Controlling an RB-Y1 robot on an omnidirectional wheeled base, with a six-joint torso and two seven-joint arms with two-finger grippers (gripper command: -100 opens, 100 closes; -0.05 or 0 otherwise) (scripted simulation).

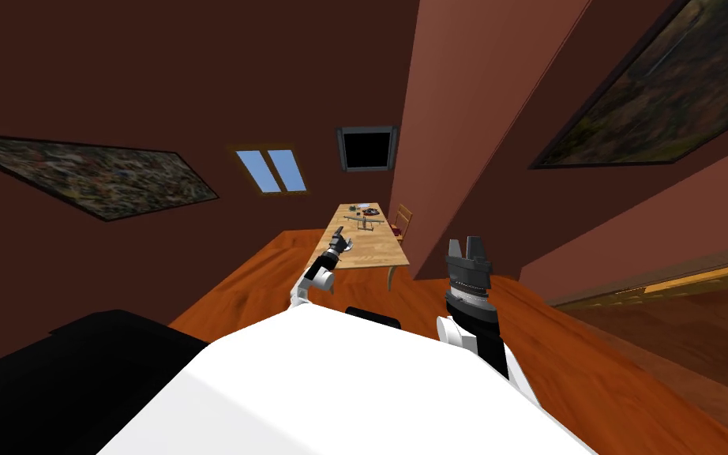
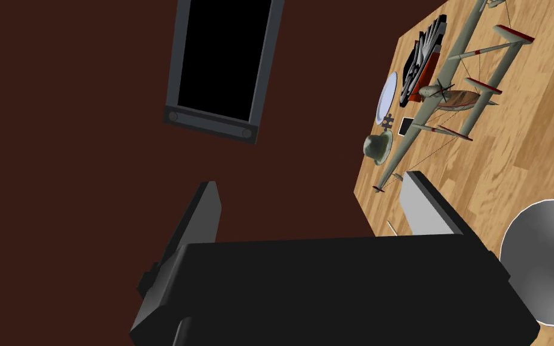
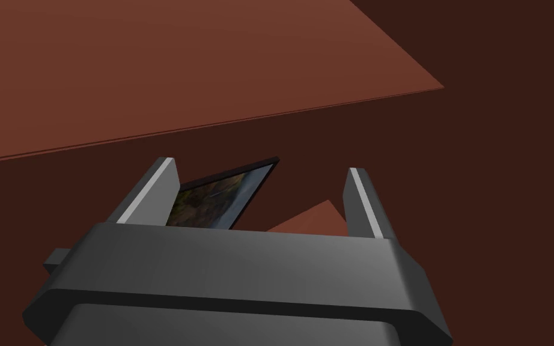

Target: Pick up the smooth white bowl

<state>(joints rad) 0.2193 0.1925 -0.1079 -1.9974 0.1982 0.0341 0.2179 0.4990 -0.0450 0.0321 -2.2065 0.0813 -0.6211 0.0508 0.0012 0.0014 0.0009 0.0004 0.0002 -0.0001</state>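
Light grey blades of the left pincer [image 2: 312, 180] are standing well apart with nothing between them; one blade is hanging over the wooden worktop [image 2: 528, 150], the other out past its border against a dark brown wall. The bowl [image 2: 543, 270] is sitting on the worktop just beside the pincer's dark body, outside the gap, on the side of the blade that is over the wood. It is looking smooth and white, round-rimmed, shading to grey inside with a bright spot low in the hollow.

The worktop's long edge is running between the two blades, and bare wood is lying open between the bowl and the other things. Farther along, a model biplane [image 2: 456, 96] is resting on the wood, with a white plate [image 2: 387, 96], a green hat-like lump [image 2: 378, 147] and a black-and-red striped thing [image 2: 423, 60] near the edge. On the wall beyond, a grey frame [image 2: 222, 123] is enclosing a black area.

The bowl is being cut off by the picture's border, so its far rim is staying out of sight. The small dark bits beside the plate are too tiny to name.

The right pincer [image 3: 261, 166] is pointing upward beside the chest, blades apart and gripping nothing
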